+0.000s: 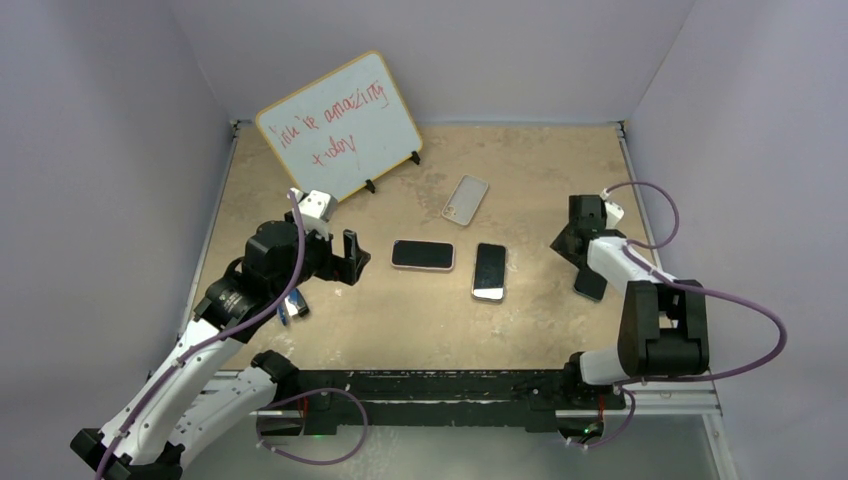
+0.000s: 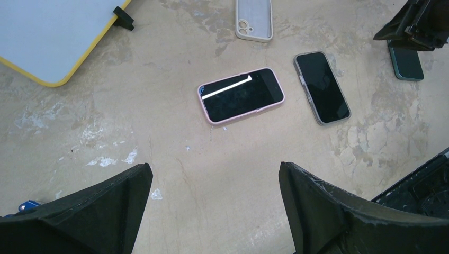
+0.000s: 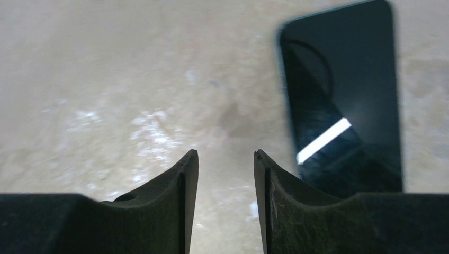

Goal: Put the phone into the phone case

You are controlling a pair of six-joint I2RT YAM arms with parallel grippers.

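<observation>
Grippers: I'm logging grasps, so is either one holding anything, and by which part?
Nothing is held. The left gripper is open over the table; the right gripper shows a narrow empty gap, the dark phone lying beside it.

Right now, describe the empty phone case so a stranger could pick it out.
Find the whiteboard at the back left. Just right of its feet, beyond two dark-screened phones, lies the phone case. It alone is pale, with no screen and a camera cutout.
</observation>
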